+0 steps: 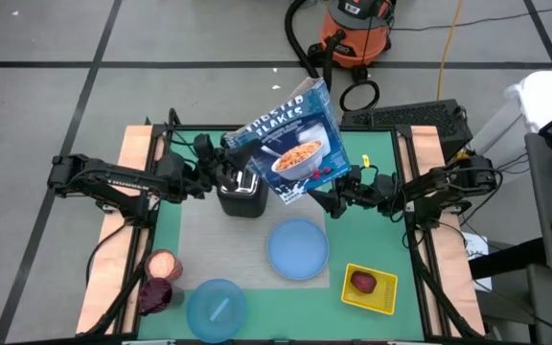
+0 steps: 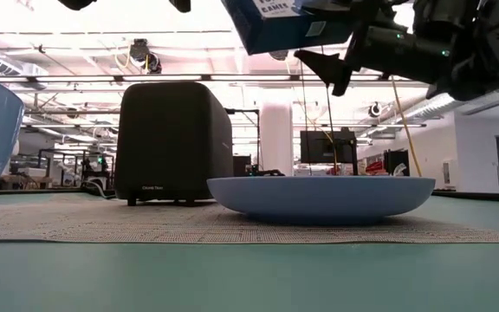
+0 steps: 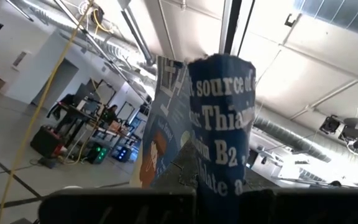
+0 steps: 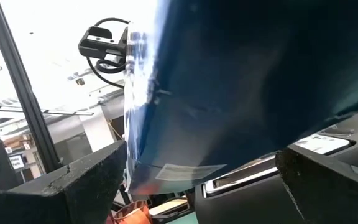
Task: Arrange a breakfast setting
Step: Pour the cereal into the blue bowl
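Note:
The blue cereal box (image 1: 290, 139) is held up in the air over the far middle of the table, tilted, above the toaster. My left gripper (image 1: 223, 165) is shut on its left part. My right gripper (image 1: 336, 190) is open, its fingers wide apart at the box's lower right corner (image 4: 166, 168); I cannot tell whether they touch it. The light-blue plate (image 1: 298, 247) rests on the grey mat (image 1: 228, 244). The light-blue bowl (image 1: 216, 309) stands at the near edge with the spoon (image 1: 220, 308) in it. The bagel (image 1: 161, 263) lies near left. My left gripper holds the cereal box by its narrow printed side panel (image 3: 219, 155), which runs down between the two fingers (image 3: 117, 205). The fingers come at it from the table's left side. The box is lifted clear of the table and tilted.
The black-and-silver toaster (image 1: 242, 195) stands under the box. The yellow tray (image 1: 383, 299) at the near right holds a dark red fruit (image 1: 363, 282). Another dark red thing (image 1: 156, 295) lies by the bagel. Wooden rails run along both table sides.

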Controlling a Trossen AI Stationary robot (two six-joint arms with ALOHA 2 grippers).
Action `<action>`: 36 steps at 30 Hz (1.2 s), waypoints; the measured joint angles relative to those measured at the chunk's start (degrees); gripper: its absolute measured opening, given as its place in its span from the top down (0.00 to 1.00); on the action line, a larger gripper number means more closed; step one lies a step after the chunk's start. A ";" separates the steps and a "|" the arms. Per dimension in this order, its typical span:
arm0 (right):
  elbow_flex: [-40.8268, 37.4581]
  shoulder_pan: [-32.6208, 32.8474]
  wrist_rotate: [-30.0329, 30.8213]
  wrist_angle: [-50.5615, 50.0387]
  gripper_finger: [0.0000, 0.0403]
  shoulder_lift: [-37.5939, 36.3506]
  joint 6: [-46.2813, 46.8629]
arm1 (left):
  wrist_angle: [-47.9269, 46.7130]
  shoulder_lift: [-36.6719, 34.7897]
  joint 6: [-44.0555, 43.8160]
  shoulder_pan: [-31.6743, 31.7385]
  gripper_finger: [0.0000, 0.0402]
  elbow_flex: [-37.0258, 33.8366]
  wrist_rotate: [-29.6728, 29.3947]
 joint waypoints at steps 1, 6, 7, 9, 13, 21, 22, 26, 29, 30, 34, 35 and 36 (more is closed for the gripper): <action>0.00 0.00 -0.01 -0.02 0.02 0.01 0.00 | 0.05 0.00 0.06 0.00 0.99 0.00 0.05; 0.00 0.00 0.53 -0.03 0.02 0.02 -1.80 | 0.39 0.09 0.02 -0.38 0.99 -0.01 1.54; 0.00 -0.04 1.86 -0.03 0.02 0.02 -2.05 | 0.48 0.09 0.11 -0.50 0.99 -0.01 1.63; -0.04 -0.05 4.68 -0.09 0.02 0.05 -2.19 | 0.54 0.15 0.41 -0.81 0.99 -0.02 1.74; -0.98 -0.33 8.45 -0.28 0.02 0.07 -3.11 | -0.36 0.36 0.76 -1.35 0.99 -0.18 1.76; -1.62 -0.28 8.55 -0.08 0.02 0.07 -4.52 | -0.52 0.42 0.74 -1.55 0.99 -0.24 1.94; -1.62 -0.28 8.50 -0.05 0.02 0.07 -4.68 | -0.49 0.42 0.73 -1.55 0.99 -0.24 1.94; -1.66 -0.35 5.88 -0.16 0.02 0.07 -5.84 | -1.27 0.26 0.54 -1.55 0.99 -0.22 1.94; -1.68 -0.33 3.63 -0.21 0.02 0.07 -6.27 | -2.49 0.17 0.54 -1.56 0.99 -0.13 1.97; -1.68 -0.35 2.84 -0.20 0.02 0.07 -6.37 | -2.80 0.16 0.54 -1.55 0.99 -0.13 1.97; -1.73 -0.39 1.18 -0.23 0.02 0.07 -6.46 | -5.11 0.04 0.52 -1.55 0.99 -0.02 1.91; -1.73 -0.42 0.07 -0.23 0.02 0.07 -6.86 | -5.21 0.04 0.54 -1.55 0.99 -0.02 1.91; -1.75 -0.44 -1.03 -0.23 0.02 0.07 -7.49 | -5.27 0.04 0.52 -1.55 0.99 -0.02 1.91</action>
